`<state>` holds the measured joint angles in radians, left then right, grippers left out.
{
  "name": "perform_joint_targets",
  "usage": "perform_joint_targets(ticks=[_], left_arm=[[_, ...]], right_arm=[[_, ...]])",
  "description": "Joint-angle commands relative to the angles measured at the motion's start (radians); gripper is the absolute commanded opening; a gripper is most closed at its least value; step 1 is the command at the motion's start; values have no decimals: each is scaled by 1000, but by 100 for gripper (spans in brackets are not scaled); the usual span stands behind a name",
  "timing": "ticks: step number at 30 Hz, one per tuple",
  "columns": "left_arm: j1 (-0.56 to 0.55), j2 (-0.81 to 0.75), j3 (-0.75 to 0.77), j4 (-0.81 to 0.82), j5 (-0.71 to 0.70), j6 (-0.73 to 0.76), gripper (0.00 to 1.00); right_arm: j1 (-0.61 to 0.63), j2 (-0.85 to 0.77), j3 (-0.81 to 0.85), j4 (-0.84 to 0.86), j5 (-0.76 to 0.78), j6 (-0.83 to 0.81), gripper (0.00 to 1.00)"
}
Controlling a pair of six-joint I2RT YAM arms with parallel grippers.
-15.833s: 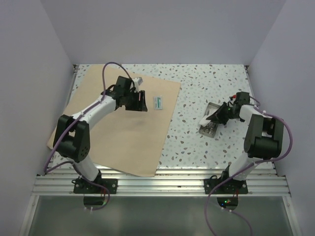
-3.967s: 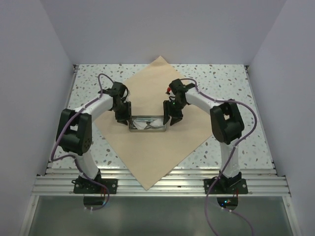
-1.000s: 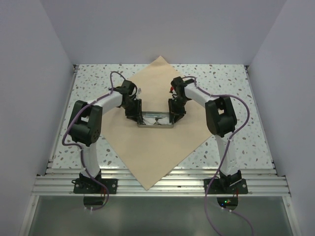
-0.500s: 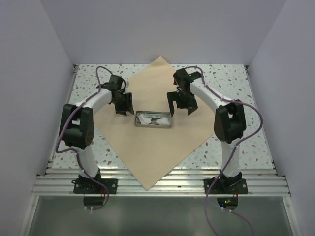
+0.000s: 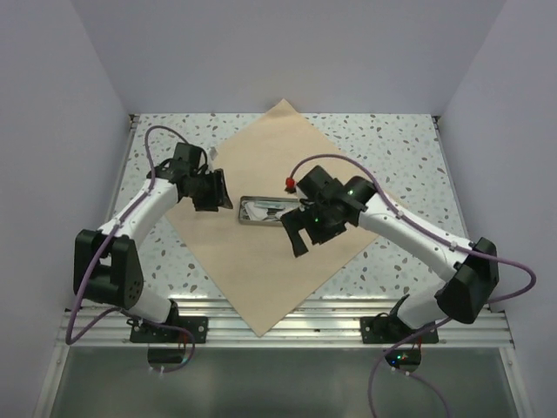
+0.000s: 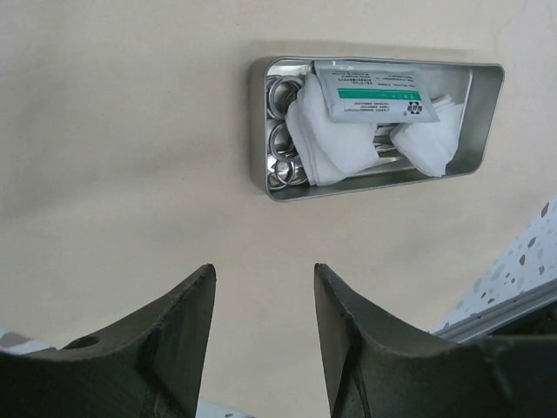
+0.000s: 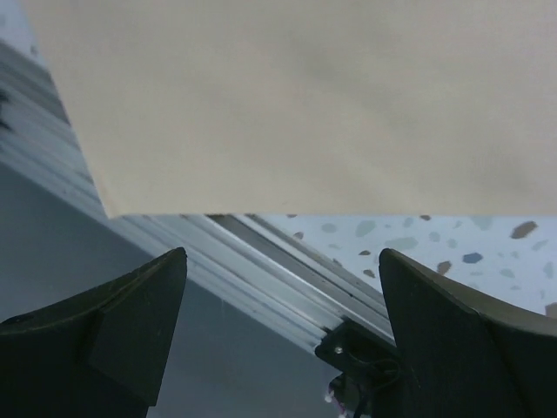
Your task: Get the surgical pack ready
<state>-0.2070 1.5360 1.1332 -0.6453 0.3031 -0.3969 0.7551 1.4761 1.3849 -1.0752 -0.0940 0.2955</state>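
Top external view: your steel tray (image 5: 270,212) sits mid tan wrap sheet (image 5: 261,279); left tool (image 5: 211,193) gapes empty over the sheet's left edge, right tool (image 5: 298,233) spreads wide, empty, over its near half.

I'm working in a robot lab cell, by the look of it; plain pale walls (image 5: 287,52) close in three sides of a speckled white bench (image 5: 392,139); the left arm (image 5: 148,200) and right arm (image 5: 409,231) sit bolted to an aluminium rail (image 5: 287,324) along its near edge.
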Motion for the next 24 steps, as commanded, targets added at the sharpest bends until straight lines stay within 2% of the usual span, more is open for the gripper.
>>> perform_joint_targets(ticks=[1, 3, 4, 5, 6, 9, 11, 15, 21, 24], left_arm=[[1, -172, 5, -34, -110, -60, 53], [1, -224, 10, -69, -216, -88, 52], [3, -262, 23, -118, -260, -124, 51], [3, -281, 36, -155, -300, -157, 51], [3, -295, 48, -195, -431, -193, 51], [6, -339, 86, -341, -568, -325, 49], [4, -361, 100, -428, -602, -393, 47], [4, -424, 80, -501, -628, -444, 45], [4, -499, 43, -522, -598, -453, 45], [4, -513, 25, -527, -591, -458, 45]], right_arm=[[191, -63, -102, 113, -105, 34, 91], [277, -62, -155, 162, -107, 62, 82], [370, -51, -164, 193, -96, 68, 80], [412, -39, -173, 211, -90, 74, 78], [452, -4, -185, 230, -85, 88, 75], [582, 67, -193, 317, -59, 113, 72], [648, 107, -181, 346, -32, 120, 71], [716, 248, -136, 415, -36, 120, 59], [731, 315, -115, 468, -24, 107, 49], [734, 343, -98, 481, -47, 103, 47]])
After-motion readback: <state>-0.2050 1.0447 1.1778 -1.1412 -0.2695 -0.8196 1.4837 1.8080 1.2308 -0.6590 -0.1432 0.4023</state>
